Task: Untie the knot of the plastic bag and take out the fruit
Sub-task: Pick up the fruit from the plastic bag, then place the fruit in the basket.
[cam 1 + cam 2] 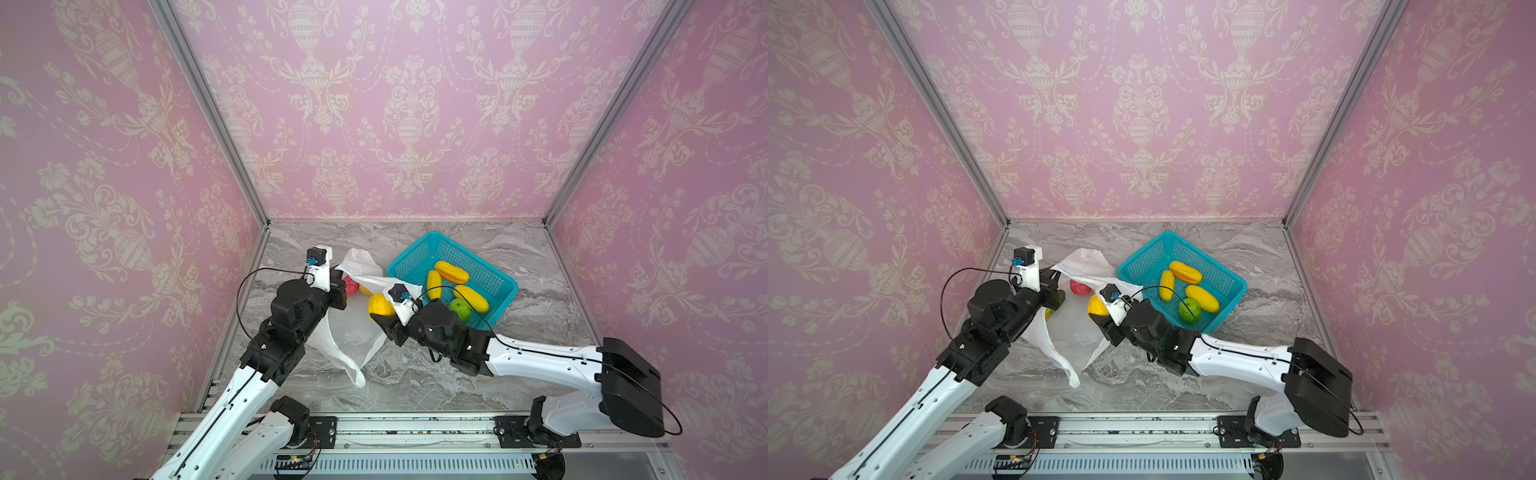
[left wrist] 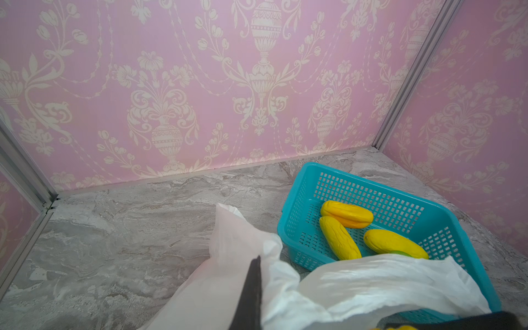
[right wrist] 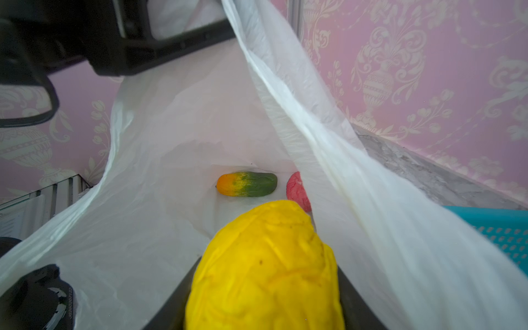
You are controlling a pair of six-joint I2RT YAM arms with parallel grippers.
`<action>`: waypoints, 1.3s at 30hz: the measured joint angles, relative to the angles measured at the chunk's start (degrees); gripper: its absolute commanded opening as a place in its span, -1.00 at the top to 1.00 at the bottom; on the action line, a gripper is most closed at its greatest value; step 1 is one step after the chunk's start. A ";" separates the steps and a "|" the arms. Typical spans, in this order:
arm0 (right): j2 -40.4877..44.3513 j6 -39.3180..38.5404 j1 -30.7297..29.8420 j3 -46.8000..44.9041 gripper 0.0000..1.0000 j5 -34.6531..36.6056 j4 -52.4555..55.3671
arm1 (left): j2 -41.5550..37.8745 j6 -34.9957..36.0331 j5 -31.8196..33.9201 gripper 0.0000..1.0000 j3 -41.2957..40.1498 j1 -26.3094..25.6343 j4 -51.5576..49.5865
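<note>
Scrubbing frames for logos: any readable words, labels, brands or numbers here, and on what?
None legible.
Black housing, right wrist view: a short line of pale print, too blurred to read.
Basket, bag, fruit: no markings visible.

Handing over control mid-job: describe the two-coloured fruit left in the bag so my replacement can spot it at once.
Find the teal basket; the white plastic bag lies open right beside it. On the bag's floor two loose fruits lie side by side. Yours is the oblong fruit, orange at one end fading to dark green; the red fruit next to it is rounder and one colour.
</note>
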State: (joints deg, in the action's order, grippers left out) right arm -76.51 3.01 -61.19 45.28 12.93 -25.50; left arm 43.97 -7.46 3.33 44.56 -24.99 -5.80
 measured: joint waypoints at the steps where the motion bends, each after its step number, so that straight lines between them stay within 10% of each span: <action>1: 2.95 -0.55 0.22 -1.92 0.54 0.83 -0.76 | 0.00 0.00 0.00 1.00 0.00 0.00 0.00; 8: 14.97 1.36 13.29 -9.07 0.67 8.39 -2.60 | 0.00 0.00 0.00 1.00 0.00 0.00 0.00; 15: 2.78 9.46 29.83 -6.67 0.69 7.32 2.08 | 0.00 0.00 0.00 1.00 0.00 0.00 0.00; 31: -25.55 16.35 33.40 10.56 0.44 0.83 10.23 | -0.02 0.00 0.00 1.00 0.00 0.00 0.00; 39: -25.97 18.25 35.63 10.62 -0.26 0.76 10.19 | 0.00 0.00 0.00 1.00 0.00 0.00 0.00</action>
State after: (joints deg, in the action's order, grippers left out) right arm -102.48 21.26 -25.56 55.90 13.69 -15.31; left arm 43.97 -7.46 3.33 44.56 -24.99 -5.80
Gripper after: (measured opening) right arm 0.574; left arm 0.046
